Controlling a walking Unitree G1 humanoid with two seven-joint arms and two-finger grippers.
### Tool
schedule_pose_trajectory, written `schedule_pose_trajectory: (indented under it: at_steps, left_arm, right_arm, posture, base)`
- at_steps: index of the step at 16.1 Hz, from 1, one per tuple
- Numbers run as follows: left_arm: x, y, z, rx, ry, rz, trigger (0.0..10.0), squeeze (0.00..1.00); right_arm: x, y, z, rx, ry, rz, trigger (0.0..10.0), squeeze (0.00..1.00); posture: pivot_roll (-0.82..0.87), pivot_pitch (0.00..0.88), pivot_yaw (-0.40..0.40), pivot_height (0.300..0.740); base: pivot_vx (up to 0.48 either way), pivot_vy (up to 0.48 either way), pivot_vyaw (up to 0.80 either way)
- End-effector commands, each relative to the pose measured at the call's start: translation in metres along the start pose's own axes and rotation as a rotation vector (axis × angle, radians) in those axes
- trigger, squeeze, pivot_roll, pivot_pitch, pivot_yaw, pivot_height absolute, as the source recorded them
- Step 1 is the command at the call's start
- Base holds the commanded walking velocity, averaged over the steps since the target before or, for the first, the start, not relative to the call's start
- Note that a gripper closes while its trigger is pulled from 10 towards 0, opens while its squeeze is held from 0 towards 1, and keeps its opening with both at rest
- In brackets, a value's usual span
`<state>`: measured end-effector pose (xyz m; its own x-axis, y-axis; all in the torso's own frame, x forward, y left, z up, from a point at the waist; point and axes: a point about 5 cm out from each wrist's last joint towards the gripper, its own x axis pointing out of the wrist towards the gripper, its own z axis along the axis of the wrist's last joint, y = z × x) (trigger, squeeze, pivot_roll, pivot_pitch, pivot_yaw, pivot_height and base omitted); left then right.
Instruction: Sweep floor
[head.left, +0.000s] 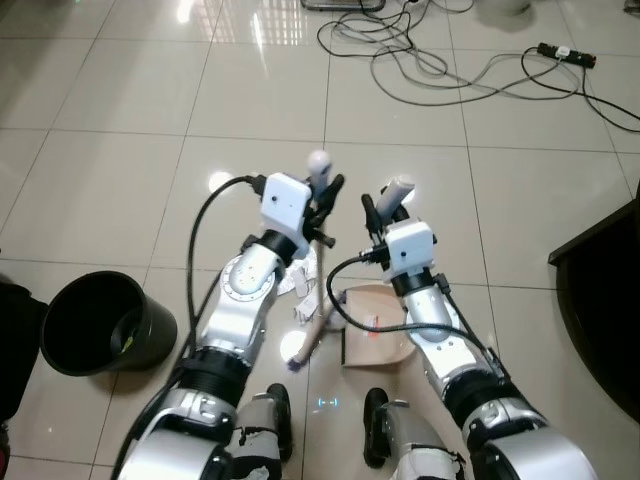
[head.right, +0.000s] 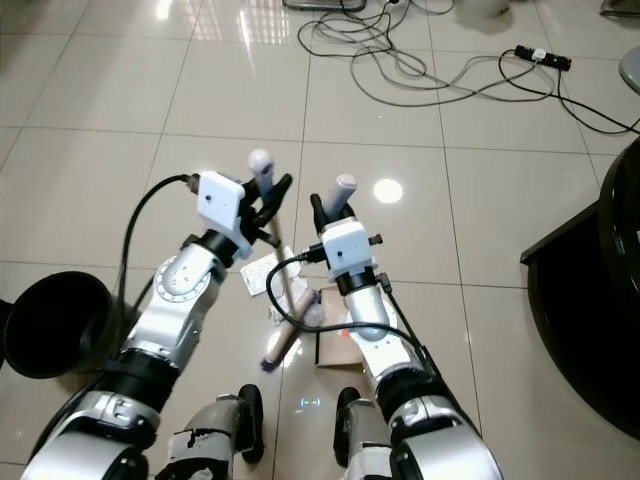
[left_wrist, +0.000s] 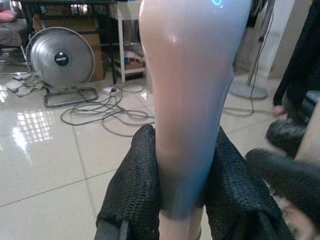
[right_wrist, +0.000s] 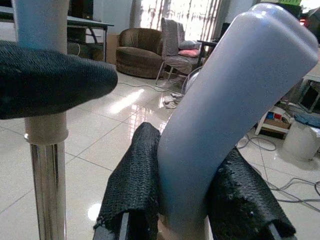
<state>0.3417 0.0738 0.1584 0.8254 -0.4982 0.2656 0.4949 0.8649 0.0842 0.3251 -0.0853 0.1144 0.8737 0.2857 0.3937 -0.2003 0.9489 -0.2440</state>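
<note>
Honestly, my main worry is the two handles colliding: my left pincer (head.left: 322, 196) and right pincer (head.left: 385, 203) sit just beside each other, so a careless stroke could knock one tool out of its grip. Both handle caps are smooth, glossy plastic, so I judge either could twist or slide between the black textured fingers (left_wrist: 135, 190) under side load.

The left pincer is clamped around the pale grey grip of the long metal-shafted broom (head.left: 318, 170), whose shaft slants down to the brush end near my feet. The right pincer is closed on the pale grey angled handle of the tan dustpan (head.left: 372, 325), which rests on the glossy tiled floor (head.left: 120, 130) between my arms, beside white crumpled paper scraps (head.left: 305, 285). I think the brush touches them, though the arm hides part of it.

Both arms reach forward, elbows bent, wrists raised. A round black waste bin (head.left: 100, 322) stands to my left; tangled grey cables (head.left: 440, 60) lie well ahead, a snag risk if I sweep wide.
</note>
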Motion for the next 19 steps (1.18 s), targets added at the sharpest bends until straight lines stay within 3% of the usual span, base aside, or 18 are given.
schedule_pose_trajectory:
  at_steps: [1, 4, 6, 8, 10, 13, 16, 19]
  left_arm:
    - [0.008, 0.0, 0.017, -0.053, -0.093, 0.006, 10.0, 0.0]
    - [0.016, 0.006, 0.044, -0.086, -0.195, 0.002, 10.0, 0.0]
    - [0.014, 0.007, 0.057, -0.056, -0.23, -0.049, 10.0, 0.0]
    - [0.004, 0.019, 0.071, 0.015, -0.254, -0.095, 10.0, 0.0]
    - [0.0, 0.028, 0.076, 0.036, -0.255, -0.092, 10.0, 0.0]
    - [-0.011, 0.07, 0.1, 0.138, -0.27, -0.008, 10.0, 0.0]
    - [-0.018, 0.091, 0.116, 0.178, -0.265, 0.034, 10.0, 0.0]
    - [-0.059, 0.12, 0.103, 0.235, -0.101, 0.164, 10.0, 0.0]
  right_arm:
    - [-0.002, 0.003, -0.001, 0.011, 0.001, -0.006, 10.0, 0.0]
    - [-0.003, 0.006, -0.002, 0.017, 0.009, 0.004, 10.0, 0.0]
    - [-0.003, 0.008, -0.002, 0.021, 0.014, 0.009, 10.0, 0.0]
    - [-0.001, 0.009, -0.002, 0.022, 0.011, 0.014, 10.0, 0.0]
    - [-0.001, 0.007, -0.001, 0.025, 0.004, 0.011, 10.0, 0.0]
    - [0.002, -0.007, 0.003, 0.09, -0.026, -0.069, 10.0, 0.0]
    - [0.002, -0.022, 0.007, 0.116, -0.054, -0.145, 10.0, 0.0]
    - [-0.004, -0.038, 0.023, 0.147, -0.16, -0.214, 10.0, 0.0]
  posture:
    - [0.18, 0.336, 0.029, 0.74]
    - [0.18, 0.325, 0.013, 0.74]
    - [0.19, 0.315, 0.011, 0.74]
    - [0.17, 0.296, 0.004, 0.74]
    - [0.17, 0.273, 0.003, 0.74]
    - [0.17, 0.241, -0.006, 0.74]
    - [0.17, 0.226, -0.017, 0.74]
    - [0.15, 0.185, -0.022, 0.74]
  base:
    - [0.0, 0.0, 0.0]
    - [0.0, 0.0, 0.0]
    - [0.0, 0.0, 0.0]
    - [0.0, 0.0, 0.0]
    - [0.0, 0.0, 0.0]
    - [0.0, 0.0, 0.0]
    - [0.0, 0.0, 0.0]
    - [0.0, 0.0, 0.0]
